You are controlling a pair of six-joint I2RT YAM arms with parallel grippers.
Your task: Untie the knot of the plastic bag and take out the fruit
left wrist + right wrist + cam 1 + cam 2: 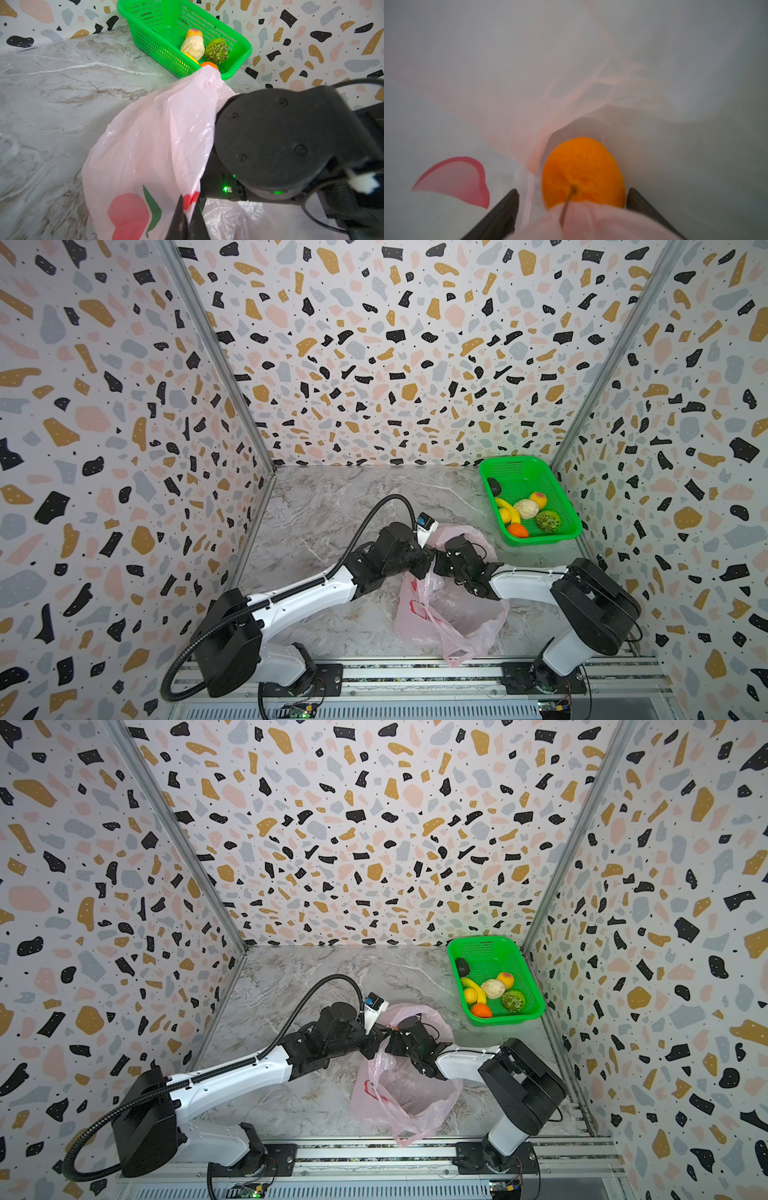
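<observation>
Right wrist view | your right gripper (573,189) gapes astride the orange (583,166) | your left gripper (188,204) clamps the plastic bag (149,145), 7 o'clock from the basket (513,472).

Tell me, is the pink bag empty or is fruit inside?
Not empty. The right wrist view shows an orange inside the plastic bag, between the right gripper's open jaws.

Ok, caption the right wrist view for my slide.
Inside the plastic bag, the right gripper, jaws open, flanks one orange.
</observation>
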